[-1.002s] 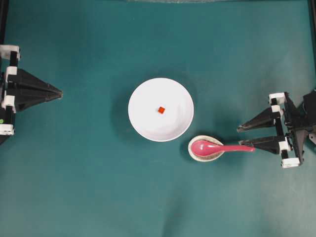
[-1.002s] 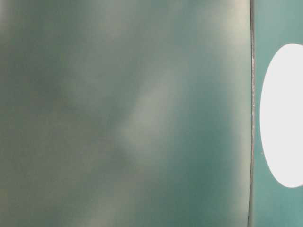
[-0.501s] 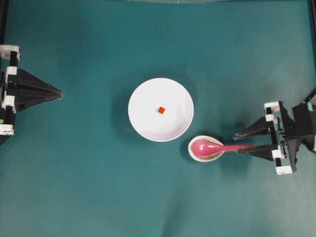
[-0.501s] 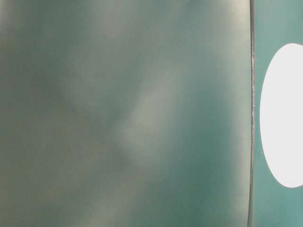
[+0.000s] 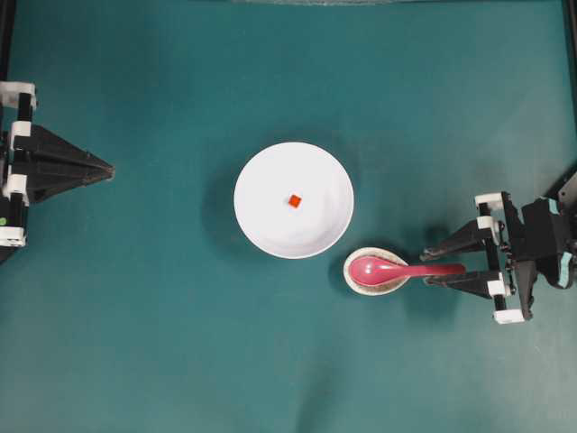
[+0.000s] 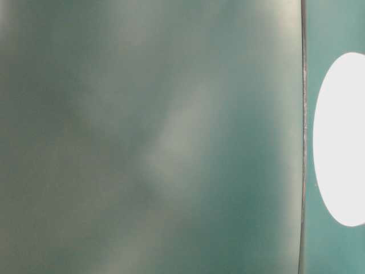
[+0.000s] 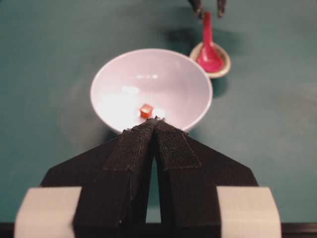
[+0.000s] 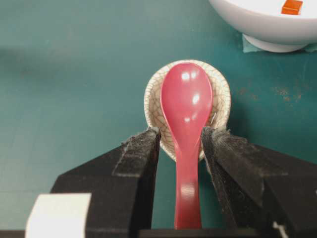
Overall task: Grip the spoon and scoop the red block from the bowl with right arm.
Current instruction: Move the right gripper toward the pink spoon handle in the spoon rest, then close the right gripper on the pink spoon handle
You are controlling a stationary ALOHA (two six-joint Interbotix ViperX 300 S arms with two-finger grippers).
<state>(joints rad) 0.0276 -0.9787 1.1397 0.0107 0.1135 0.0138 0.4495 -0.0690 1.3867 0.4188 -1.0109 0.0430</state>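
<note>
1 glossy pink spoon (image 8: 186,129) | crackled oval dish (image 8: 154,106) | round white bowl (image 5: 270,225)

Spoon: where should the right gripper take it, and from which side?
Take the spoon by its straight handle, coming from the handle end, away from the dish. The scoop rests in the dish, while the handle sticks out free. The open right gripper already straddles it, one finger on each side; closing there looks best.

Between the black pads of the right gripper (image 8: 181,144) lies the glossy magenta-pink spoon (image 8: 185,119), over a beige crackle-patterned dish (image 8: 153,106). Beyond, a plain white bowl (image 8: 257,22) holds the red-orange block (image 8: 292,6); the table (image 8: 74,74) is teal.
</note>
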